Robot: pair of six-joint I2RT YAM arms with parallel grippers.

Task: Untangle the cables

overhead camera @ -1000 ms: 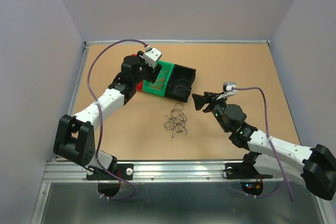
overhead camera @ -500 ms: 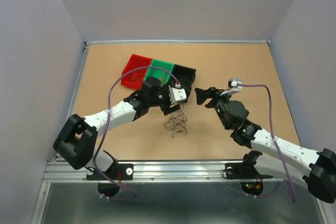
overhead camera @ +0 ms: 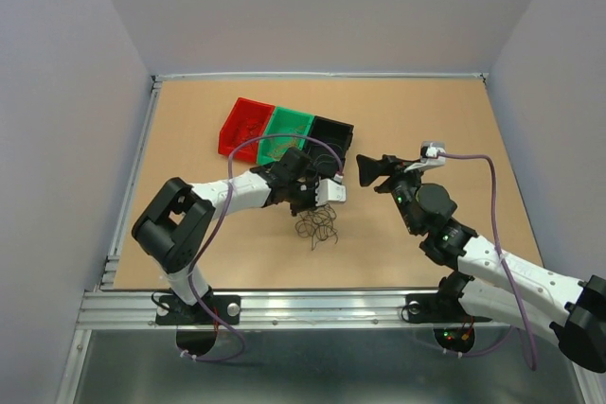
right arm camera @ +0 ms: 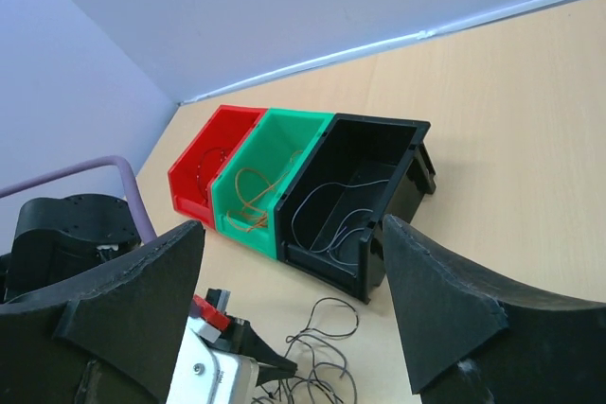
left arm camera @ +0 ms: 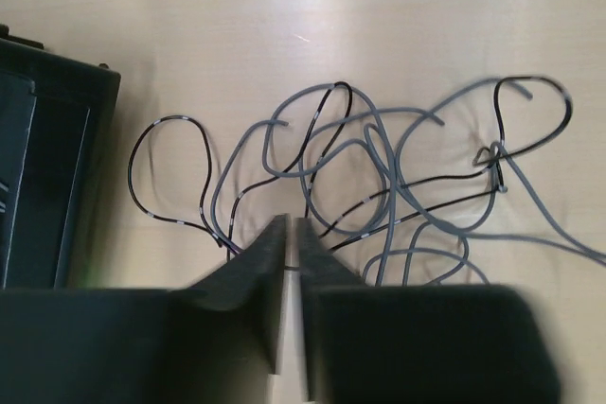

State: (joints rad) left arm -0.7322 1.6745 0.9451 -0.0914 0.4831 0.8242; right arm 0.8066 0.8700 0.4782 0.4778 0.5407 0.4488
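The cables (overhead camera: 318,226) lie in a loose tangle of thin grey and dark strands on the table, in front of the bins. In the left wrist view the cables (left arm camera: 379,177) spread just beyond the jaws. My left gripper (left arm camera: 292,234) is down at the bunch's near edge, shut, with one thin dark strand running beneath its fingers. It appears from above as the left gripper (overhead camera: 311,210) and in the right wrist view as the left gripper (right arm camera: 279,371). My right gripper (overhead camera: 369,172) hovers open to the right of the bunch, holding nothing. Its fingers (right arm camera: 142,300) frame the bins.
Three bins stand in a row behind the bunch: a red bin (overhead camera: 244,125), a green bin (overhead camera: 289,125) holding orange-brown wires (right arm camera: 248,198), and a black bin (overhead camera: 331,135) holding grey wires (right arm camera: 341,219). The left arm's lilac cable (overhead camera: 284,139) arcs over them.
My left arm swung from above the bins down to the tangle and its jaws closed. My right gripper rose a little and stayed open.
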